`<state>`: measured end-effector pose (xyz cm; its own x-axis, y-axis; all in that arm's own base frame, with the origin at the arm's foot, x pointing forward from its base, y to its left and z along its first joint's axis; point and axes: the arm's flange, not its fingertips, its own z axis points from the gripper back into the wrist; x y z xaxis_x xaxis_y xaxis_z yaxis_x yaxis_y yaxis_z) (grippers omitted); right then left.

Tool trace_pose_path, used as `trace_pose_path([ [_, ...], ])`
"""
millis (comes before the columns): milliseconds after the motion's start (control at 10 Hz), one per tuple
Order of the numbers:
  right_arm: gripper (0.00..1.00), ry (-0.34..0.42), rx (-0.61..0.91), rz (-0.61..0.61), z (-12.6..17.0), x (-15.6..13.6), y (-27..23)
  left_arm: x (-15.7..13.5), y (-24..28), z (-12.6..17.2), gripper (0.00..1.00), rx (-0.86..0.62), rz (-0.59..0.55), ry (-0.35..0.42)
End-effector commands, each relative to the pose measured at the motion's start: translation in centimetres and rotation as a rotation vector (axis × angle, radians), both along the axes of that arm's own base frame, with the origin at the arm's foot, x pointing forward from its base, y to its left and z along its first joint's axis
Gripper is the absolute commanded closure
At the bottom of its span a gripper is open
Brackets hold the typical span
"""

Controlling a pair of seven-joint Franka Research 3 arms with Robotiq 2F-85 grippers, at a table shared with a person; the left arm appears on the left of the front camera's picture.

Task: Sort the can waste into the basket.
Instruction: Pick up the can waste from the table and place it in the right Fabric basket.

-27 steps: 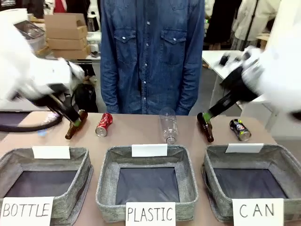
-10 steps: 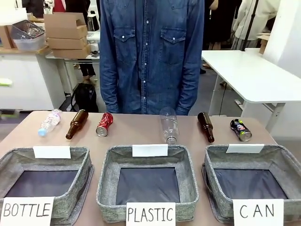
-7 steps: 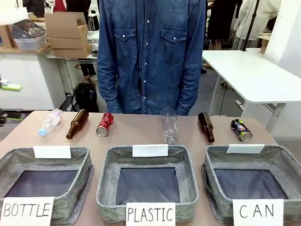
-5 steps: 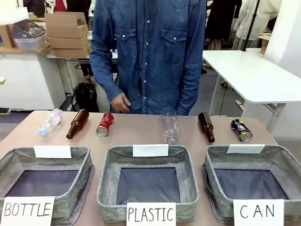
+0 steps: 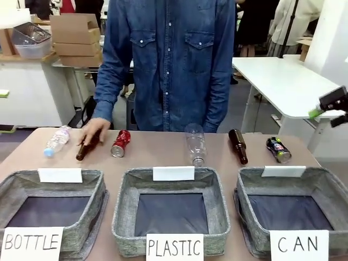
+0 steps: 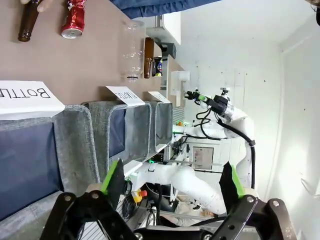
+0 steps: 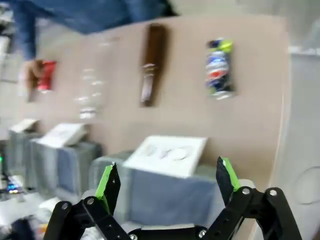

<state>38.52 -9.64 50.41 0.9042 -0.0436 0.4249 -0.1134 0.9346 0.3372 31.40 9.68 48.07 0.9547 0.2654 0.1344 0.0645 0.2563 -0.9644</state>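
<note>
**Lying on the table: both cans outside the basket**

The red can (image 5: pixel 120 143) is seen on its side at the far part of the table (image 5: pixel 163 153). It lies just beside a brown bottle (image 5: pixel 82 151), on which a person's hand (image 5: pixel 95 129) is laid. The dark can (image 5: pixel 278 149) is found lying toward the table's right end, beyond the far wall of the basket (image 5: pixel 326 182) signed "CAN". A second brown bottle (image 5: pixel 238 146) is set near it on the left. Both cans are kept apart from the grippers.

A clear bottle (image 5: pixel 194 144) is placed beyond the middle basket (image 5: pixel 122 212), signed "PLASTIC". Another clear bottle (image 5: pixel 56 141) is laid beyond the left basket (image 5: pixel 95 206), signed "BOTTLE".

The right gripper (image 7: pixel 167 164) is held with its fingers spread wide and nothing between them. In its blurred wrist view the CAN basket's wall is seen below it and the dark can farther ahead. In the front view it is seen raised at the right edge, well apart from that can. The left gripper (image 6: pixel 173 164) is likewise held wide apart, and nothing is gripped.
</note>
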Motion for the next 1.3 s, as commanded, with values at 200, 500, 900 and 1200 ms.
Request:
trace_pose_path([
  [200,0.0,-0.042,-0.168,0.007,-0.1,0.8,-0.3,-0.1,0.0,-0.1,0.0,-0.017,-0.001,-0.033],
  [500,0.0,-0.083,-0.514,0.062,-0.8,1.7,1.4,-0.1,0.0,-0.1,0.0,-0.017,-0.001,-0.033],
  [900,0.0,-0.08,-0.428,0.21,-6.1,12.0,2.4,-0.1,0.0,-0.1,0.0,-0.017,-0.001,-0.033],
  [1200,0.0,0.009,-0.355,0.244,-9.5,17.0,2.5,-0.1,0.0,-0.1,0.0,-0.017,-0.001,-0.033],
])
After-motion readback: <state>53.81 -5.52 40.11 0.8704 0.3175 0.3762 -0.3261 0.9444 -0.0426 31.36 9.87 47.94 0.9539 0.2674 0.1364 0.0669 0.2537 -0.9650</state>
